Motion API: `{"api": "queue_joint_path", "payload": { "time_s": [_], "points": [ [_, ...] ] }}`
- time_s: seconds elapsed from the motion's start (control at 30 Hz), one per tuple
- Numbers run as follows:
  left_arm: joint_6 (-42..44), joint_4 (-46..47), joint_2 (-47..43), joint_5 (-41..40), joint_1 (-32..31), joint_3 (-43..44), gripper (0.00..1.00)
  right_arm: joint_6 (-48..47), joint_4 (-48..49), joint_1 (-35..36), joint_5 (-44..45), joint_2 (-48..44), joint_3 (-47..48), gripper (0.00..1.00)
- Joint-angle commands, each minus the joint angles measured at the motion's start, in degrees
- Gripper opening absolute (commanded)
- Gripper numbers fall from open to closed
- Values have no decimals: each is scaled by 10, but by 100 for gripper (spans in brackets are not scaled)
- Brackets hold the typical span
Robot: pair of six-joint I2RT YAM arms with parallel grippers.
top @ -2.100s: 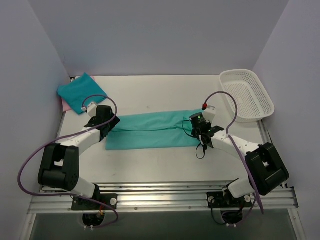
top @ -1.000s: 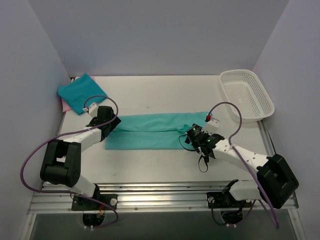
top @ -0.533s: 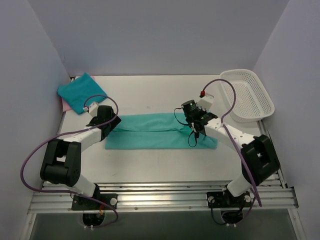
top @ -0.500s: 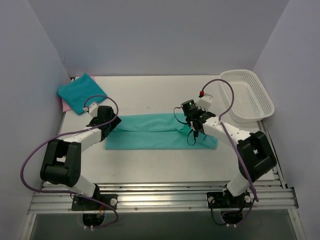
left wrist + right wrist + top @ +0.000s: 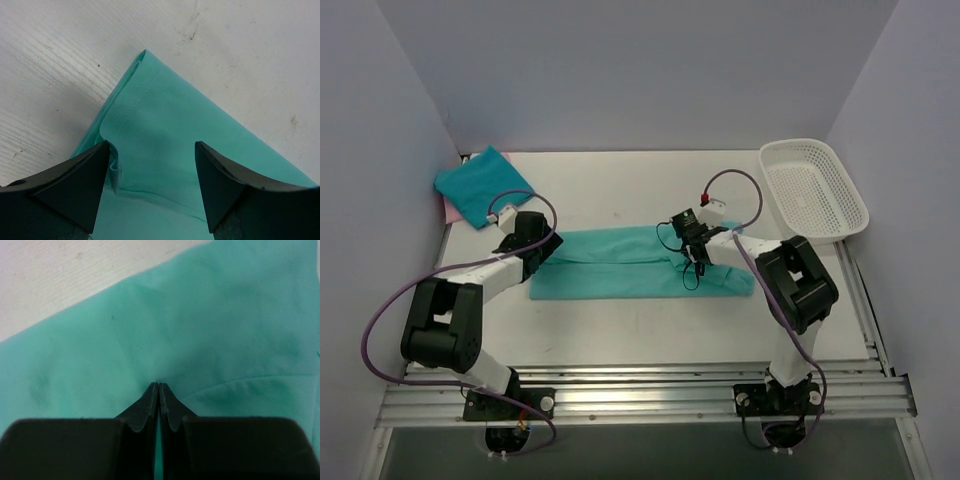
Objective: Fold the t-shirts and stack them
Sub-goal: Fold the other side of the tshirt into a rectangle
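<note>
Right claw [image 5: 159, 386], closed with tips on the teal t-shirt [image 5: 620, 262], has swung from its right end toward mid-strip; the shirt lies with its right end shifted further right, a long strip across the worktop [image 5: 620, 190]; left claw [image 5: 151, 147] gapes over its far-left corner; crosswise folding likely follows.

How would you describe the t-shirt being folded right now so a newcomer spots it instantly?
On the white table, look to the middle, between the white plastic mesh basket at far right and the far-left corner. There lies the long teal cloth t-shirt, a flat band running left to right. The other teal t-shirt, in that corner, is a small folded square.
</note>
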Motion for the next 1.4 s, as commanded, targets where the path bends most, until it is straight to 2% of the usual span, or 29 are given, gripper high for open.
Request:
{"api": "queue_joint_path", "payload": {
  "time_s": [0.0, 0.43, 0.63, 0.87, 1.07, 1.2, 1.37],
  "points": [
    [-1, 25, 9, 4, 4, 12, 78, 5, -8, 11, -1, -66, -41, 0],
    [-1, 21, 3, 9, 4, 14, 77, 63, -54, 74, 7, -214, -160, 0],
    [-3, 34, -11, 11, 4, 2, 77, 82, -58, 86, 12, -232, -200, 0],
    [-3, 29, -3, 15, 2, 5, 77, 82, -95, 102, 34, -285, -173, 0],
    [-3, 28, -18, 10, 1, -3, 77, 49, -141, 100, 78, -317, -81, 0],
    [-3, 28, -16, 6, 2, -2, 77, 24, -126, 86, 83, -298, -41, 0],
    [-3, 28, -8, 5, 2, 1, 77, -7, -58, 24, 16, -238, -40, 0]
  ]
}}
